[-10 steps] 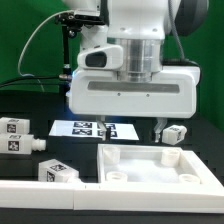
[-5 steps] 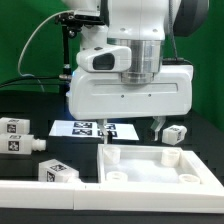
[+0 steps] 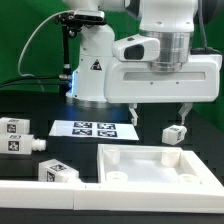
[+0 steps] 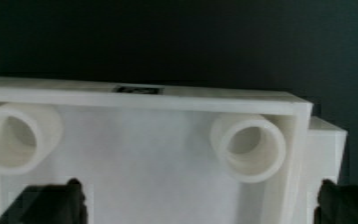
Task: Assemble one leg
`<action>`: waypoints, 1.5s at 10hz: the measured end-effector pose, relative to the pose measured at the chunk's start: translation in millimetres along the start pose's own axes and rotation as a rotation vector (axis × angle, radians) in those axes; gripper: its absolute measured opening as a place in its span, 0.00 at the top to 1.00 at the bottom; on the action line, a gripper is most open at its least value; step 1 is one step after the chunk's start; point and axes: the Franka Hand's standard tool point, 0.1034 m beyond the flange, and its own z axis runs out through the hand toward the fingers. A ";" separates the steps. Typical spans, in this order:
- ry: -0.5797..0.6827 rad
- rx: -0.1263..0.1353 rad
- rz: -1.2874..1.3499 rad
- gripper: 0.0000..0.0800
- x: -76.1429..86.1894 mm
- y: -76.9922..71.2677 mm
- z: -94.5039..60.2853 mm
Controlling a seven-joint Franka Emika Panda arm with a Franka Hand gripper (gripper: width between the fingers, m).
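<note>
Several small white tagged legs lie on the black table. One leg (image 3: 174, 133) sits at the exterior view's right, just behind the large white panel (image 3: 150, 165). Others lie at the left (image 3: 14, 136), and one is at the front (image 3: 58, 172). My gripper (image 3: 160, 114) hangs open and empty above the panel's far edge, one fingertip (image 3: 185, 112) just above the right leg. In the wrist view the gripper (image 4: 197, 208) looks down on the panel (image 4: 140, 150) with its round sockets (image 4: 250, 150). Both dark fingertips (image 4: 51, 205) stand wide apart with nothing between them.
The marker board (image 3: 93, 129) lies flat behind the panel, in front of the robot base (image 3: 92, 75). A white rail (image 3: 40, 192) runs along the table's front edge, left of the panel. A green backdrop stands behind.
The arm has swung to the exterior view's right and risen slightly, uncovering the robot base and marker board. The jaws stayed open and nothing was picked up.
</note>
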 end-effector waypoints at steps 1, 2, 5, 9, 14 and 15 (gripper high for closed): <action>-0.001 0.000 0.013 0.19 -0.3 0.0 0.7; -0.002 0.000 0.013 0.19 -0.4 0.1 1.0; -0.051 0.018 0.382 0.19 -24.4 -8.0 6.4; -0.100 0.081 0.753 0.19 -38.2 -23.9 13.7; -0.284 0.247 0.852 0.19 -66.5 -35.4 22.4; -0.388 0.305 0.871 0.19 -74.8 -43.2 21.2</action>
